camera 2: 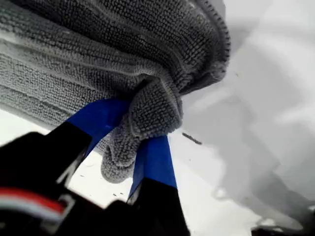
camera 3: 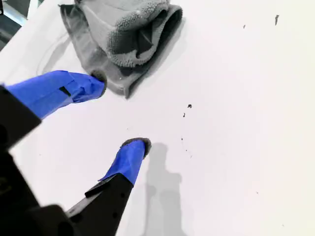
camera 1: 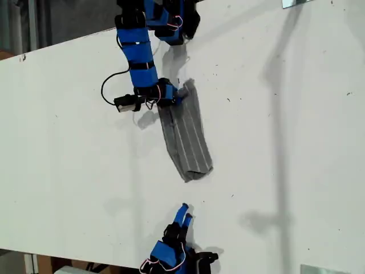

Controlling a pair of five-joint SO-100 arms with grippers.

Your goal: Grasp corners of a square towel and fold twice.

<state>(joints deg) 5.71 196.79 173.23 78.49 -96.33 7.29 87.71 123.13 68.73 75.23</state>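
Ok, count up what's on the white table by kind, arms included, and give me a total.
Towel: 1, grey striped, bunched lengthwise
Grippers: 2, my first gripper shut on the towel, my second gripper open near its other end
Table: 1
Total: 4

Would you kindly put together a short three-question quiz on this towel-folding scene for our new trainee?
1. True or false: my first gripper is shut on the towel.
2. My second gripper is: A) clamped on the towel, B) open and apart from it, C) out of view.
3. Fill in: in the exterior view, the towel lies as a long, narrow ____ strip on the white table.

Key: 1 true; 2 B; 3 folded.
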